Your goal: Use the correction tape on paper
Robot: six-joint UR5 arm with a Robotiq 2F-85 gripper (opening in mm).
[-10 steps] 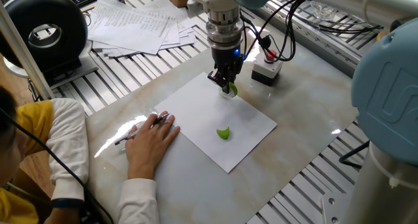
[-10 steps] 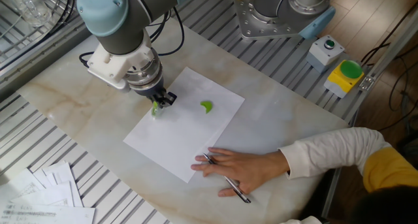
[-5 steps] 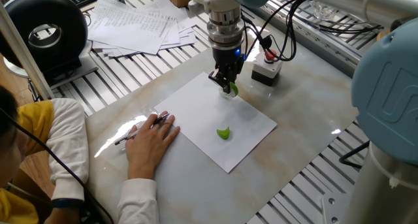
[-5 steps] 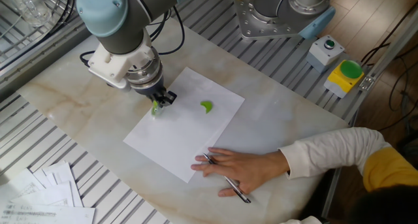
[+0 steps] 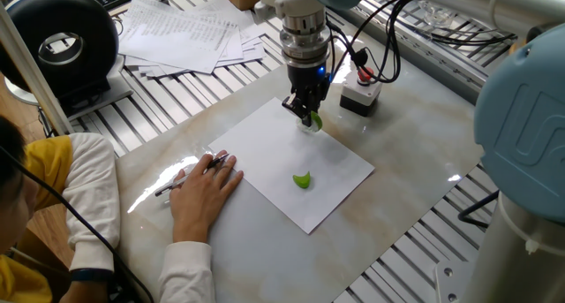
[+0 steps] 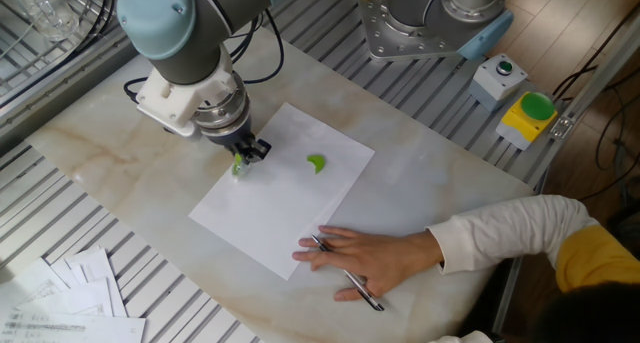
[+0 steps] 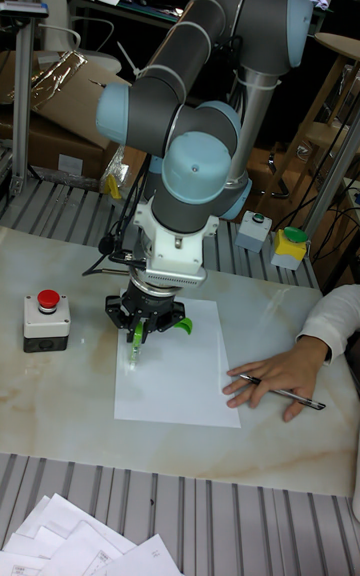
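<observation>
On the near side of the pale marbled tabletop (image 5: 415, 153) in one fixed view, a person's hand (image 5: 205, 186) lay flat across a slim metal pen (image 5: 190, 173), pinning the near edge of the blank white rectangular sheet of paper (image 5: 274, 157). Nothing there had shifted over the last second. A small green curved cap (image 5: 302, 180) also lay where it had been, loose on the sheet's middle.

Farther back, the end effector (image 5: 306, 109) was closed on the green and clear correction tape dispenser (image 5: 312, 119), whose tip met the paper near its far edge. It had barely moved between pictures, so I judged the stroke only just begun or paused, with no white strip visible yet.

In the tall fixed view the correction tape dispenser (image 7: 133, 344) stood nearly upright, long axis steep, tip pointing down onto the sheet by its left edge.

Beyond lay a fanned stack of printed sheets (image 5: 190, 34)
</observation>
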